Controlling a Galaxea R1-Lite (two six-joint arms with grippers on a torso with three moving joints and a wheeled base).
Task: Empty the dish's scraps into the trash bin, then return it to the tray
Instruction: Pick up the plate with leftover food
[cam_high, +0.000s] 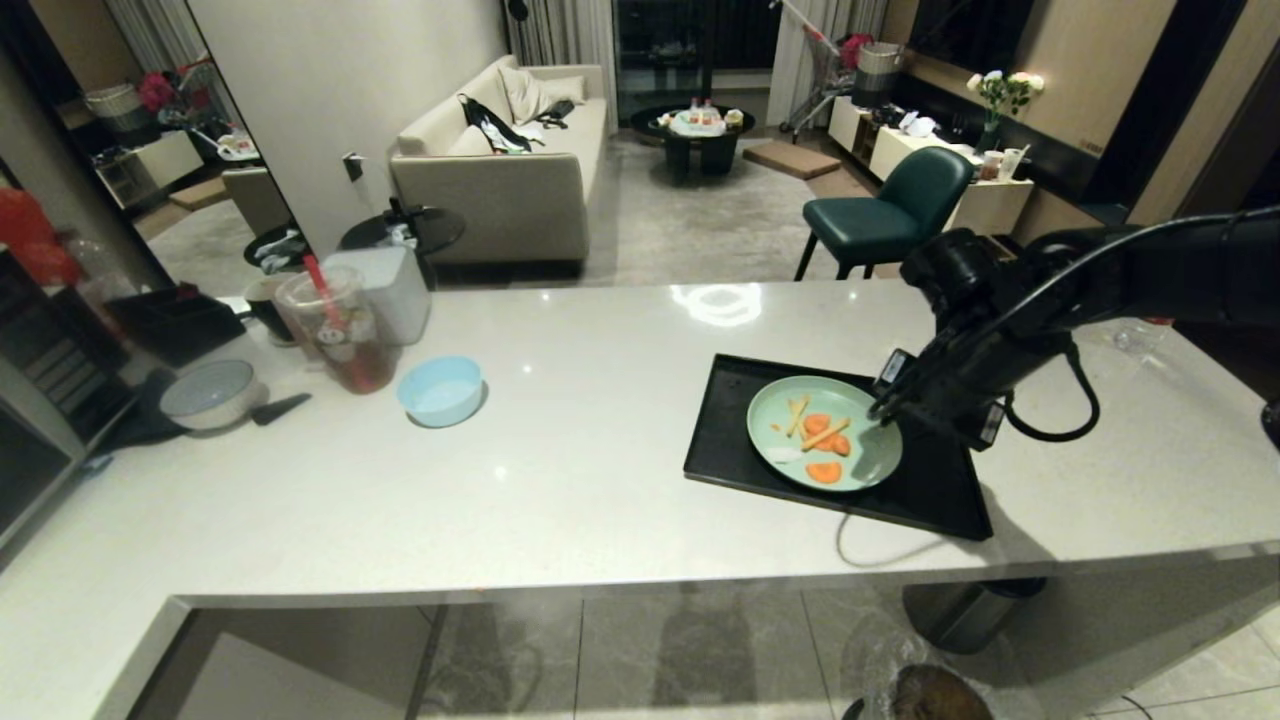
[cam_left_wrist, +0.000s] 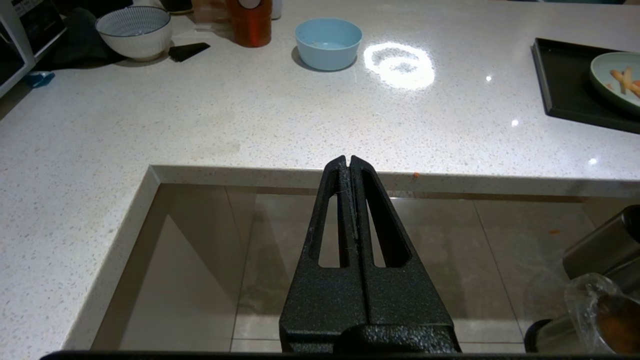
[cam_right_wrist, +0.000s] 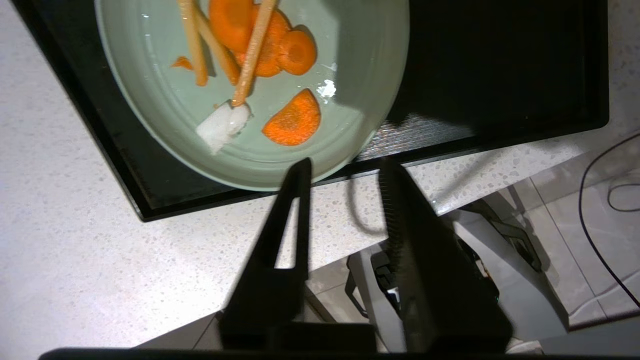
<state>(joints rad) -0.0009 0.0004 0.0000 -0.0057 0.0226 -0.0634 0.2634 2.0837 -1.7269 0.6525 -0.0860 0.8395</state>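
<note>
Black right gripper jaws parted, empty, just short of round mint-green dish rim; left gripper shut, parked.

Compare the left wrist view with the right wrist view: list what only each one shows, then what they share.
Only the left wrist view: the left gripper, jaws shut, off the counter's edge; light-blue bowl; patterned bowl.
Only the right wrist view: the right gripper, jaws parted, near the dish's rim, holding nothing; a white scrap.
Both: dish with carrot slices on the black tray, and the pale counter.
</note>
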